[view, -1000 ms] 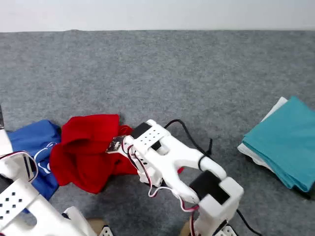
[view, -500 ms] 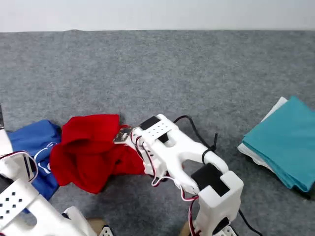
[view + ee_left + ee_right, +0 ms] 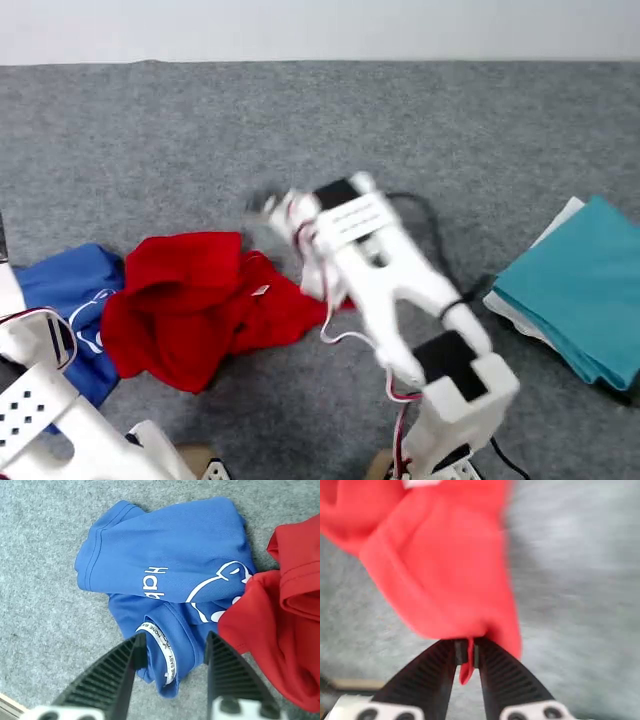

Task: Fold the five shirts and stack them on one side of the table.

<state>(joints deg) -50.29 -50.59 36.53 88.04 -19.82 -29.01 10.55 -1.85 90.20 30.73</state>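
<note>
Swung away, right tool [image 3: 466,649] pinches red shirt [image 3: 190,300]; its long axis runs left-right; left tool [image 3: 175,637] spread.

The fingers [image 3: 117,672] of my left claw [image 3: 175,636] are matt black plastic, finely ribbed on the inner faces. My arm shell [image 3: 385,270] is smooth white plastic with a slight sheen. The red shirt [image 3: 190,300] is soft, matt knit cloth. The blue shirt [image 3: 165,570] is a finer mesh with a smooth white print. The table [image 3: 400,130] has a rough grey carpet-like cover. At the right edge of the high view, the teal shirt [image 3: 585,290] looks smooth and matt.
</note>
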